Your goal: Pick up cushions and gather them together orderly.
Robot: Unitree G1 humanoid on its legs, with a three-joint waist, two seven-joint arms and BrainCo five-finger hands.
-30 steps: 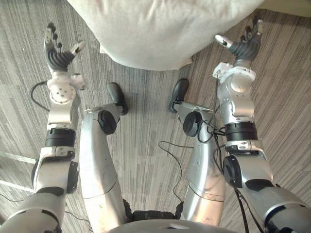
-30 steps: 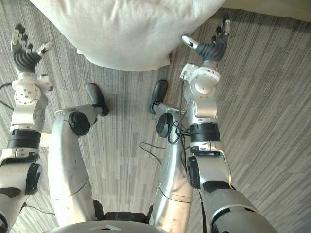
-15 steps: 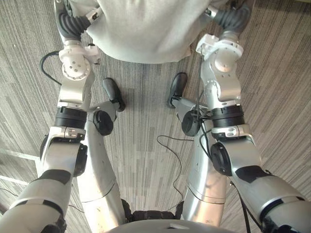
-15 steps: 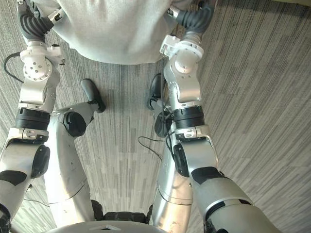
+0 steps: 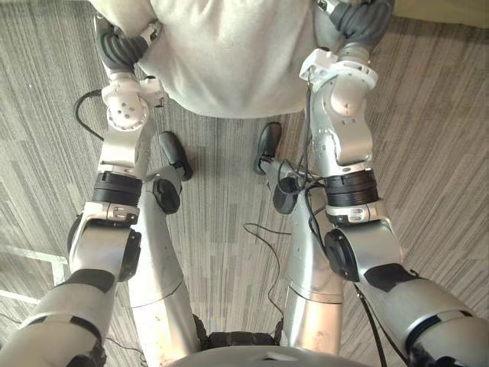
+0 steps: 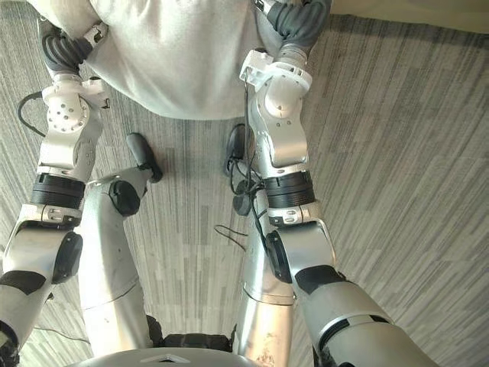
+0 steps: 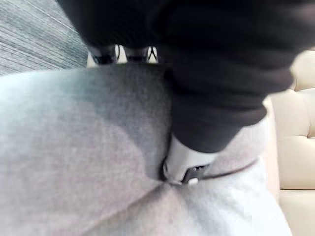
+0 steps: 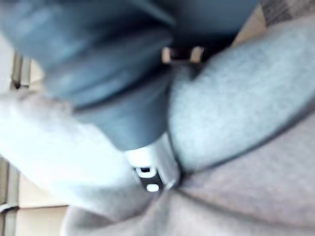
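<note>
A large light-grey cushion [image 5: 229,53] lies on the front edge of a sofa straight ahead, between my two arms. My left hand [image 5: 118,47] presses into its left side and my right hand [image 5: 363,19] into its right side. In the left wrist view the thumb [image 7: 184,164] digs into the cushion [image 7: 74,147], and the fabric creases around it. The right wrist view shows the same: the thumb [image 8: 150,169] is sunk into a fold of the cushion [image 8: 236,98]. Both hands are shut on the cushion, most of their fingers hidden by it.
Grey striped carpet [image 5: 435,153] lies all around. A cream padded sofa [image 7: 295,123] stands under the cushion, and its pale edge [image 5: 451,9] shows at the far right.
Both hands came in from open positions beside the cushion and closed on its two sides. The camera has hardly shifted, and the cushion sits about as high in the picture as before.
</note>
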